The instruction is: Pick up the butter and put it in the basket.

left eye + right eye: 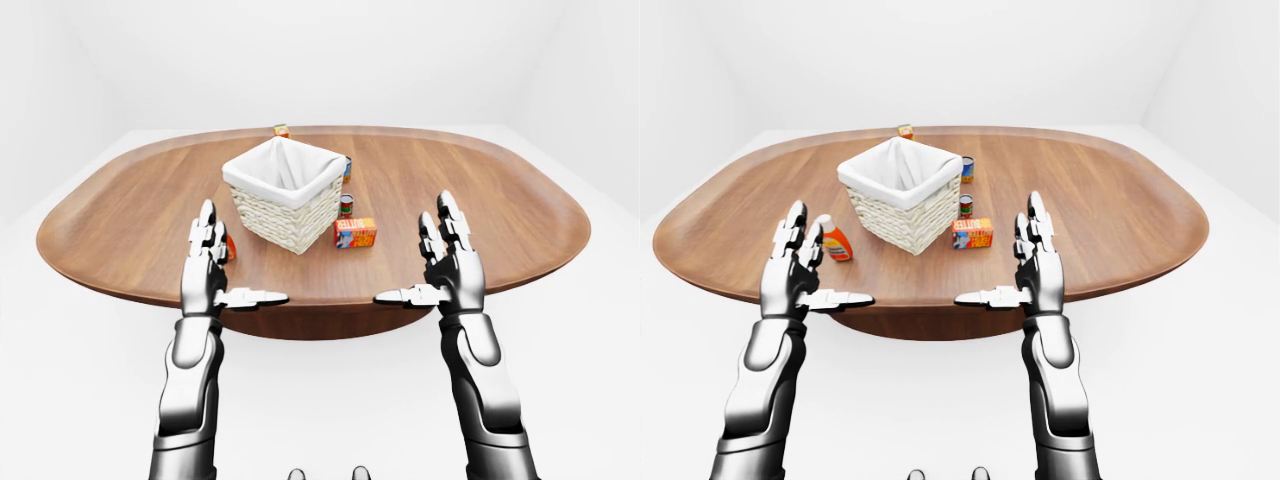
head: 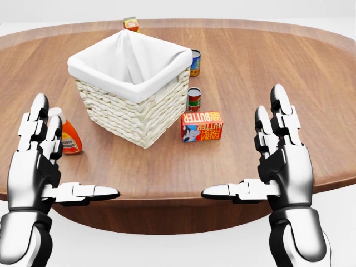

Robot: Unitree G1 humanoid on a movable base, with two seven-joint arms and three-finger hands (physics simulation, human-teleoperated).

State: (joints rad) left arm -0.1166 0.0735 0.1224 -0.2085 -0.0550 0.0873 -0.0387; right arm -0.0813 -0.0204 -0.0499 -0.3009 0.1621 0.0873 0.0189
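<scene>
Both hands are raised, spread wide and empty, thumbs pointing inward. The right hand (image 2: 278, 161) is the nearer to the butter (image 2: 202, 126), which lies down and left of its fingertips, just right of the basket (image 2: 139, 114). Best to reach in over the box from the right, clear of the can (image 2: 194, 99) beyond it, left hand (image 2: 36, 161) held aside

Glossy white humanoid arms and hands

The left hand (image 2: 41, 167) and right hand (image 2: 278, 161) have slender segmented fingers with dark joint seams; rounded forearm shells narrow at dark elbow bands.
</scene>
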